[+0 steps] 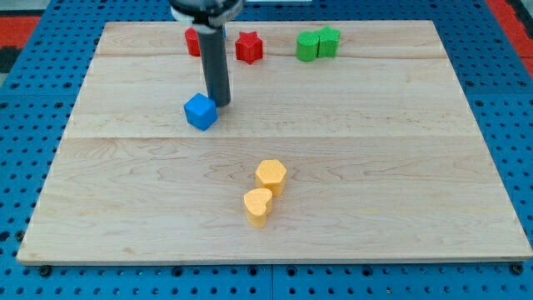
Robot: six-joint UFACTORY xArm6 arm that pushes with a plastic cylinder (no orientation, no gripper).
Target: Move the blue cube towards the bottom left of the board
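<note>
Pale wooden board (350, 175) on blue pegboard (25, 100), my tip (222, 103) touching blue cube (200, 112), no pincer fitted

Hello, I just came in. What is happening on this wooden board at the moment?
My tip rests right beside the blue cube, at its upper right, set to push it toward the bottom left of the board. Two red blocks and two green blocks lie along the view's top, and two yellow blocks lie below the centre. One red block is partly hidden behind the rod.

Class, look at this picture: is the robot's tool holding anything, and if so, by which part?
Nothing is held. My tip stands just right of and above the blue cube, at its upper right edge.
</note>
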